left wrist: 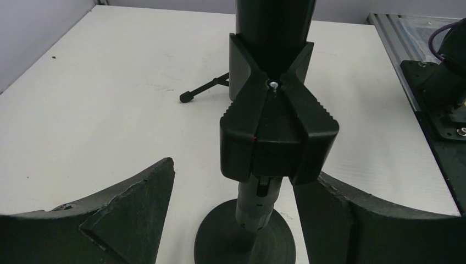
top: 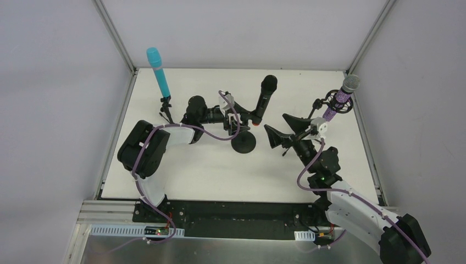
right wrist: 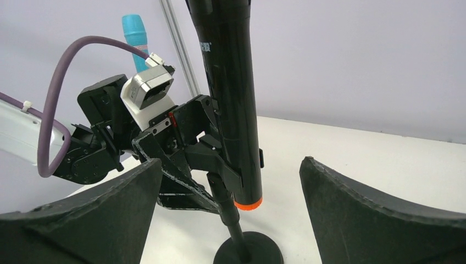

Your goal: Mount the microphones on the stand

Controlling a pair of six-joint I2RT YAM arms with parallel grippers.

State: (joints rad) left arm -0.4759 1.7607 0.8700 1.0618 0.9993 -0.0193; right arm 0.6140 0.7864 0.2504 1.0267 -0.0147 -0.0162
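Observation:
The black microphone with an orange end ring stands tilted in the black clip of a round-base stand. My left gripper is open, with its fingers on either side of the clip and the stand post; the right finger lies close against the clip. My right gripper is open and empty, just right of that stand and facing the black microphone. The turquoise microphone stands upright on a small tripod at the back left. The glittery purple microphone sits in a mount at the back right.
The white table has metal frame posts at its back corners and grey walls around it. A tripod leg rests on the table beyond the clip. The stand's round base sits between my right fingers in the right wrist view.

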